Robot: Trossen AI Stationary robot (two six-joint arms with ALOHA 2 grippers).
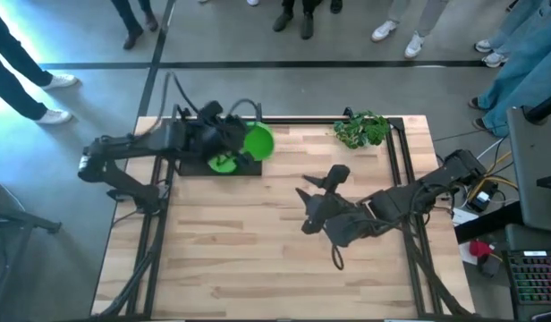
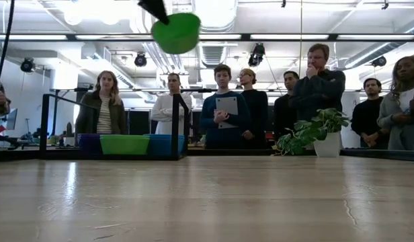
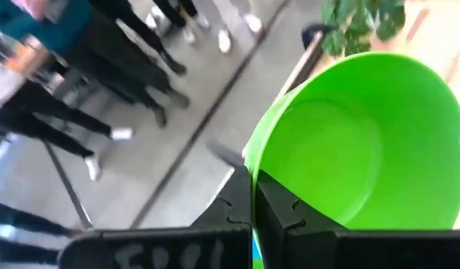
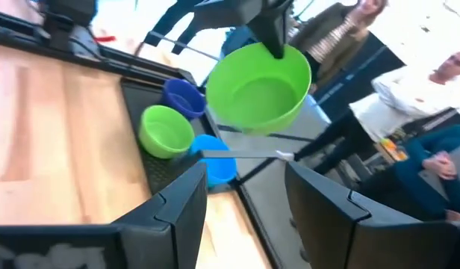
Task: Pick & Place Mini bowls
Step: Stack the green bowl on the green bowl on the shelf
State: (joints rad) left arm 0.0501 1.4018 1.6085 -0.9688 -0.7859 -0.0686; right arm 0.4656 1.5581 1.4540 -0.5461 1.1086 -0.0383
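My left gripper (image 1: 242, 143) is shut on a lime green mini bowl (image 1: 258, 141), held high above the far right corner of a black tray (image 1: 193, 166). In the low view this bowl (image 2: 175, 32) hangs near the picture's top. Inside the tray sit another lime green bowl (image 4: 166, 131), a dark blue one (image 4: 184, 97) and a bright blue one (image 4: 215, 161), each on its base. My right gripper (image 4: 241, 187) is open and touches nothing. It hovers mid-table (image 1: 313, 186), pointing toward the tray. My left gripper pinches the lime green bowl by its rim (image 3: 254, 173), one finger (image 3: 278, 213) inside the bowl and one finger (image 3: 228, 209) outside. The fingers (image 4: 271, 30) come down on the rim from above. The bowl hangs tilted below them, lifted clear of tray and table.
A leafy plant (image 1: 363, 130) stands at the table's far right corner. Black frame rails (image 1: 396, 170) run along the table's edges. Several people (image 2: 224, 111) stand beyond the far edge. Bare wood lies between the tray and my right arm.
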